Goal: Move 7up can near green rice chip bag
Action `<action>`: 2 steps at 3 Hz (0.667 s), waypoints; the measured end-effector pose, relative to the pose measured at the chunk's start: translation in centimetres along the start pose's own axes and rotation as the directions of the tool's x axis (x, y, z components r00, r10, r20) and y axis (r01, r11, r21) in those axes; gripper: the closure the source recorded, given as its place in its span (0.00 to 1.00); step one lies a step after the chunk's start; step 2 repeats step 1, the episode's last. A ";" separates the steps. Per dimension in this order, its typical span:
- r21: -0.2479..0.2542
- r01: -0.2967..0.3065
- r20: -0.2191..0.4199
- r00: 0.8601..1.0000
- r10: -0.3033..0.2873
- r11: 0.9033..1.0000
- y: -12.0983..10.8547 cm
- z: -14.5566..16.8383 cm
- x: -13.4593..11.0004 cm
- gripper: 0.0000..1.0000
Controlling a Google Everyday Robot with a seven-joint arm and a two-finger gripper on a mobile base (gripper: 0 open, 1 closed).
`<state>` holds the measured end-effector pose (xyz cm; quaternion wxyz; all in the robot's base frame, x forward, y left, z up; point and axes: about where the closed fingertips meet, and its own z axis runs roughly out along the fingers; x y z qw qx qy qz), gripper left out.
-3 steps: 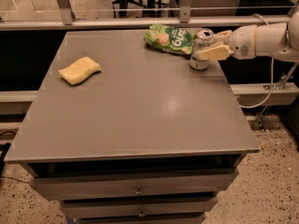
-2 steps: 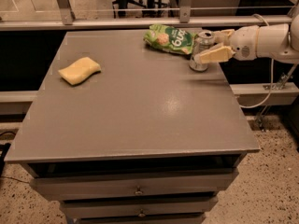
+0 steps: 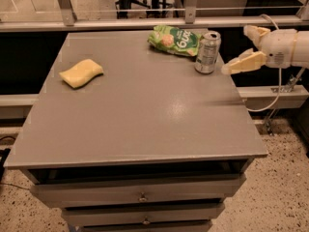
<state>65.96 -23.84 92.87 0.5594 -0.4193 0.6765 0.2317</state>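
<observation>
The 7up can [image 3: 208, 52], silver with a green and white label, stands upright near the table's far right edge. The green rice chip bag [image 3: 175, 40] lies flat just behind and to the left of it, almost touching. My gripper [image 3: 239, 49] is to the right of the can, past the table's edge, with its cream fingers [image 3: 244, 63] spread apart and holding nothing. A small gap shows between the near finger and the can.
A yellow sponge [image 3: 81, 73] lies on the left part of the grey table [image 3: 145, 115]. Drawers sit below the table's front edge. A metal rail and window frame run behind the table. A cable hangs under my arm at the right.
My gripper has let go of the can and pulled back to the right, off the table's edge. The can stays upright beside the bag.
</observation>
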 end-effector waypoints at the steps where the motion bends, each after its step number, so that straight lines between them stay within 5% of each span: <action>1: 0.086 0.004 0.047 0.999 -0.008 0.996 0.8 -5.8 -0.5 0.00; 2: 0.086 0.004 0.047 0.999 -0.008 0.996 0.8 -5.8 -0.5 0.00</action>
